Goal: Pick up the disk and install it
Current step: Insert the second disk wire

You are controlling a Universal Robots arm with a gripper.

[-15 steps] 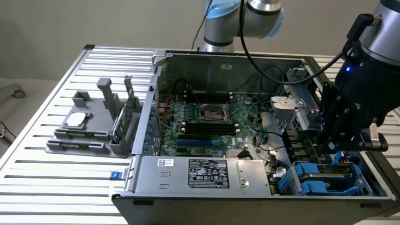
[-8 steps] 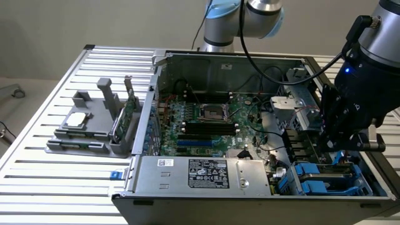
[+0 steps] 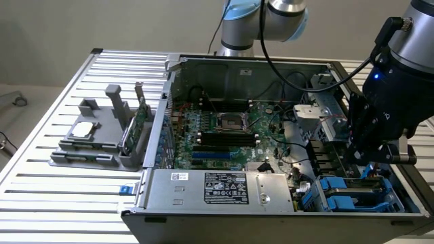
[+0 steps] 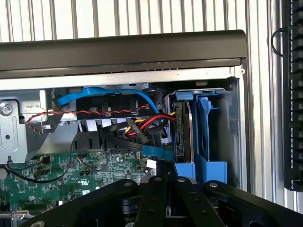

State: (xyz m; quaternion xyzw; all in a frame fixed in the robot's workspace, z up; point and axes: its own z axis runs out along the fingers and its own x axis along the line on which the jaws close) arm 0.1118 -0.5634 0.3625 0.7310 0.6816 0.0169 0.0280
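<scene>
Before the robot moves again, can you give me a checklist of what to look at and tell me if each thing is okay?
1. Black gripper fingers are shut: ok, they sit closed together in the wrist view.
2. Gripper holds something: cannot tell, nothing shows between the fingers.
3. Silver-grey hard drive in its blue plastic bracket stands in the bay at the corner of the open dark grey computer case: ok.
4. Drive pushed fully home: cannot tell.
5. Red, yellow and black cables next to the drive stay out of the bay: cannot tell, they run very near it.
6. Gripper hangs above the drive bay corner: ok.
</scene>
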